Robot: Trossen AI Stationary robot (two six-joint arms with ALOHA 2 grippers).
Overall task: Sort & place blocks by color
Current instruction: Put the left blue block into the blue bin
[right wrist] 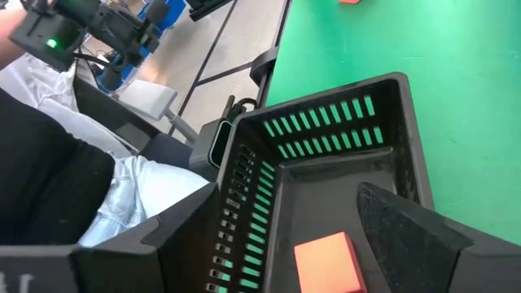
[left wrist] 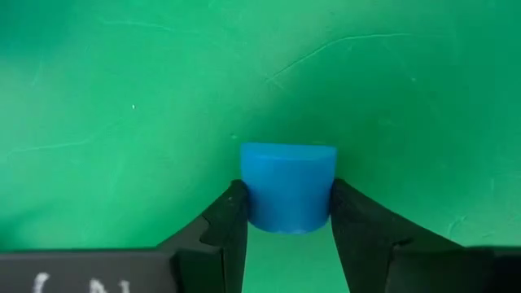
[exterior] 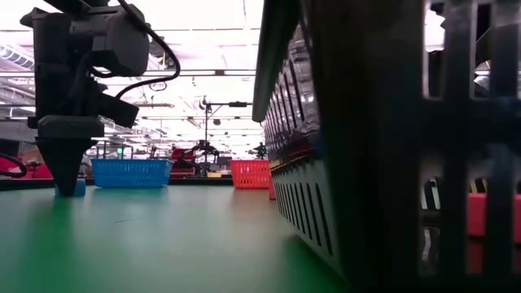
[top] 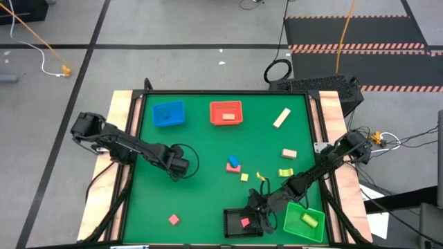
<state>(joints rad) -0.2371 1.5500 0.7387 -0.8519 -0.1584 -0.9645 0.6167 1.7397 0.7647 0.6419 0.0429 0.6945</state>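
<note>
My left gripper (top: 181, 169) (left wrist: 288, 213) points down at the green mat left of centre, shut on a small blue block (left wrist: 288, 185) (exterior: 79, 188). My right gripper (top: 257, 206) (right wrist: 289, 191) hangs open over the black tray (top: 235, 216) (right wrist: 342, 122) at the near edge. A pink block (right wrist: 328, 262) (top: 244, 222) lies on the tray floor between its spread fingers, untouched. Loose on the mat are a pink-and-blue pair (top: 233, 164), yellow pieces (top: 244, 177), a yellow-green block (top: 285, 172), two tan blocks (top: 288, 153) and another pink block (top: 174, 219). My left gripper pinches the blue block by two opposite side faces (left wrist: 252, 199), one finger on each, near the fingers' free ends. It comes from above, pointing down. In the low view the block's underside sits on the mat beside the fingertips (exterior: 63, 189).
A blue tray (top: 168, 113) and a red tray (top: 226, 112) stand at the far edge. The green tray (top: 315, 214) holds a yellow-green block (top: 309, 220). A tan bar (top: 282, 117) lies far right. A person's clothing (right wrist: 49, 187) shows beyond the near edge.
</note>
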